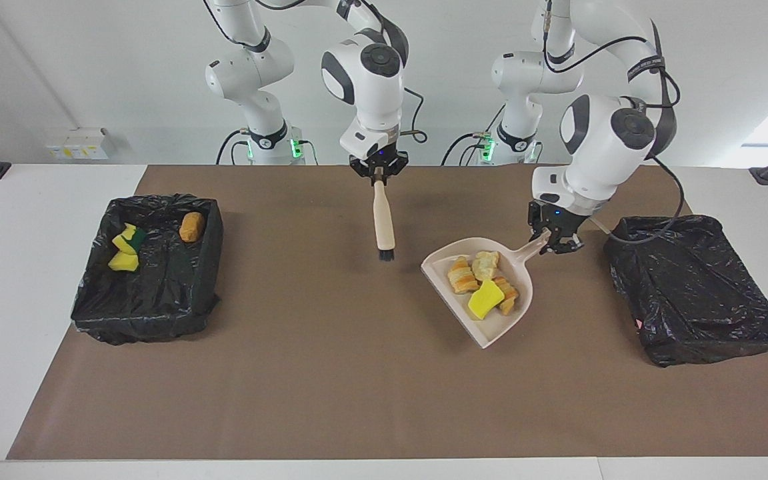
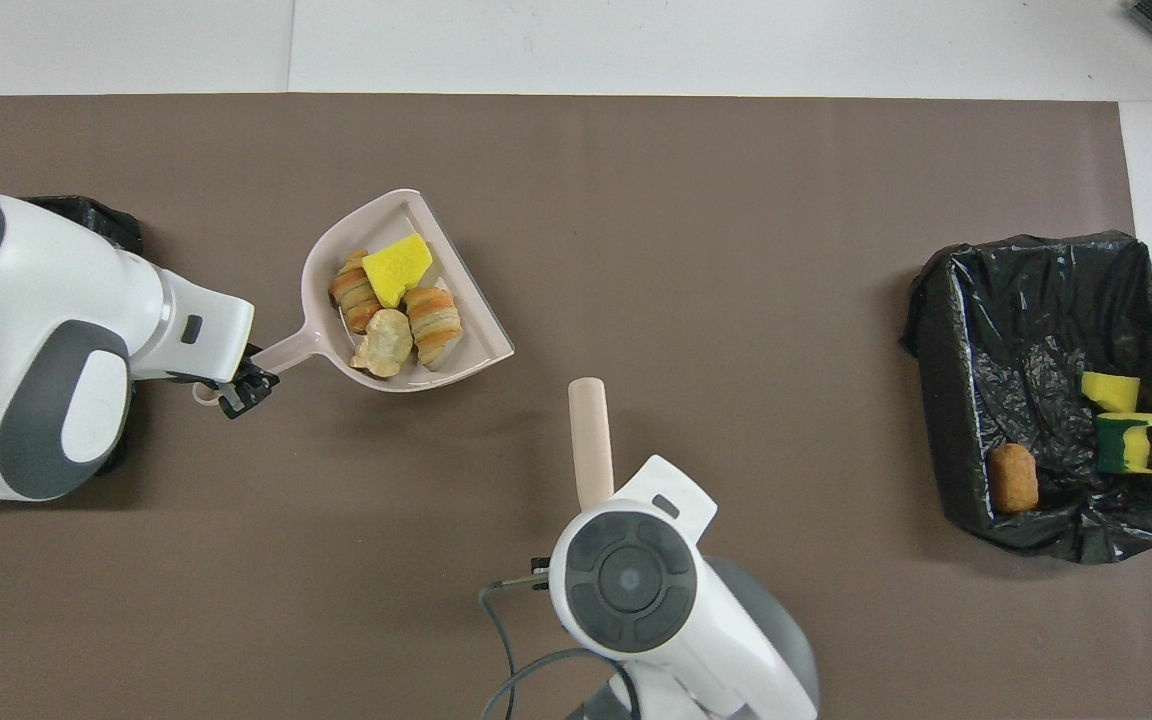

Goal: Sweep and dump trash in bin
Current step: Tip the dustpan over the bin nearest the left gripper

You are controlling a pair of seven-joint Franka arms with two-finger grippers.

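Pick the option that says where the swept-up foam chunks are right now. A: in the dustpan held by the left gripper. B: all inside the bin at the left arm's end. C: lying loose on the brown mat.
A: the foam chunks sit in the dustpan, whose handle the left gripper holds.

Two glossy white arms with dark grey joint caps are standing at the frame's top, black cables looping along them, green lights glowing at their bases.
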